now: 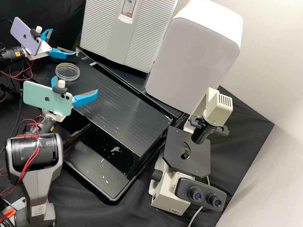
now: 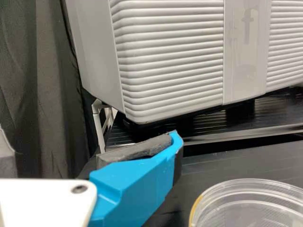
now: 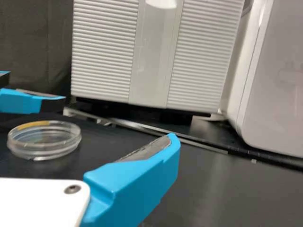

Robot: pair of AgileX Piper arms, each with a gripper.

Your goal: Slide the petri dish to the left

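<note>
Lying near left claw (image 1: 63, 41), petri dish (image 1: 67, 71)

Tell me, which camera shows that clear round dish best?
The right wrist view: the petri dish is whole, close and seen from the side. The high view shows it whole but small; the left wrist view cuts it off at the picture's edge.

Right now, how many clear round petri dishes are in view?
1. The clear round petri dish lies on the black ribbed platform, before the white ribbed machine. None seems hidden.
</note>
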